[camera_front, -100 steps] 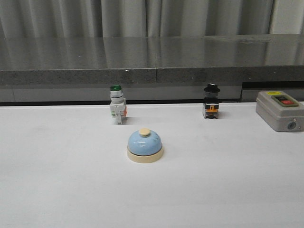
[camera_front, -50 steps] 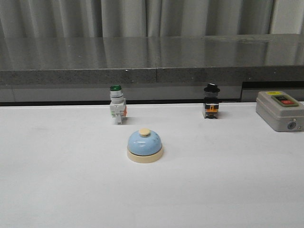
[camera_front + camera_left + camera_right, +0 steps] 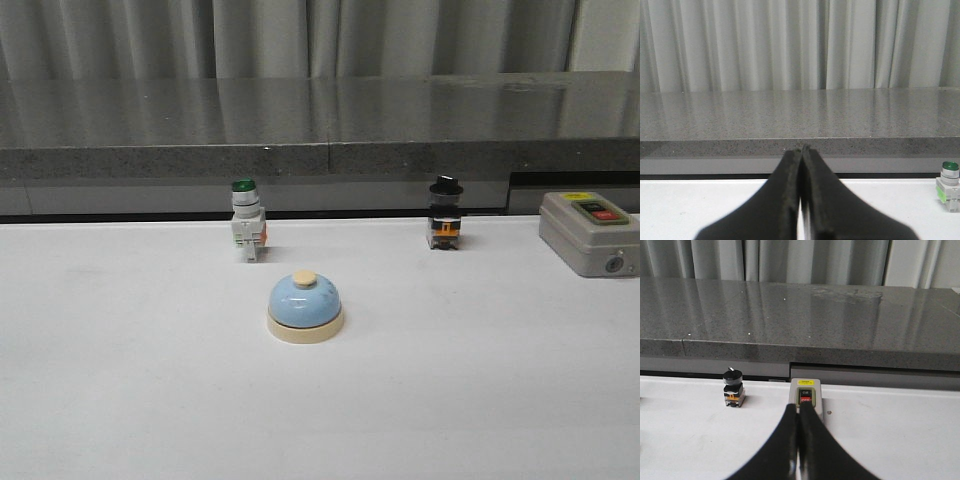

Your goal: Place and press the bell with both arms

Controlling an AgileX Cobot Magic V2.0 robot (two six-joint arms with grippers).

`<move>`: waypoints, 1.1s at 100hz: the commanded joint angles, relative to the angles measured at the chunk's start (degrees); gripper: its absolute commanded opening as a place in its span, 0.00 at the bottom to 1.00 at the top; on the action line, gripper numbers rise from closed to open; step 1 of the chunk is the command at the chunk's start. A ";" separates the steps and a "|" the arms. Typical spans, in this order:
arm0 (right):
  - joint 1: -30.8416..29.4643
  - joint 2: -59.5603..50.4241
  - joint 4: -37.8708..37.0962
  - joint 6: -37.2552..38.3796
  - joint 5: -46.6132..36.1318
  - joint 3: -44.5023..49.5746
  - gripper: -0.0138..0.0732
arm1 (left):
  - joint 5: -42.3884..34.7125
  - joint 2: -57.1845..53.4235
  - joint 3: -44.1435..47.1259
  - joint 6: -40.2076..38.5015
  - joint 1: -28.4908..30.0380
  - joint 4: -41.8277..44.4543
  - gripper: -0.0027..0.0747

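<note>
The light-blue bell [image 3: 305,306] with a cream base and cream knob stands upright on the white table [image 3: 120,400] near its middle. Neither arm shows in the front view. In the left wrist view my left gripper [image 3: 801,149] is shut and empty, its black fingers pressed together above the table. In the right wrist view my right gripper [image 3: 799,407] is shut and empty, its tips in line with the grey button box [image 3: 806,396]. The bell is out of both wrist views.
A green-capped white push-button switch [image 3: 246,221] stands behind the bell to the left, also in the left wrist view [image 3: 950,186]. A black-knobbed switch [image 3: 445,213] stands back right, and the grey box with red and green buttons [image 3: 590,232] at far right. A grey stone ledge [image 3: 320,125] runs behind.
</note>
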 commanded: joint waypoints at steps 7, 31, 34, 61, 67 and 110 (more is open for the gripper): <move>-0.13 12.85 -0.54 -0.03 -4.42 -8.04 0.09 | -4.92 -2.00 1.21 -0.04 0.13 0.02 0.01; 1.45 28.92 -0.54 -0.03 -8.29 -15.16 0.09 | -4.92 -2.00 1.21 -0.04 0.13 0.02 0.01; 2.32 30.66 -0.54 -0.03 -7.68 -16.59 0.09 | -4.92 -2.00 1.21 -0.04 0.13 0.02 0.01; 15.83 48.47 -1.11 -0.03 -4.53 -28.98 0.09 | -4.92 -2.00 1.21 -0.04 0.13 0.02 0.01; 18.93 52.01 -1.11 -0.03 -3.13 -32.22 0.09 | -4.92 -2.00 1.21 -0.04 0.13 0.02 0.01; 30.74 75.80 -1.11 -0.03 21.02 -58.01 0.09 | -4.92 -2.00 1.21 -0.04 0.13 0.02 0.01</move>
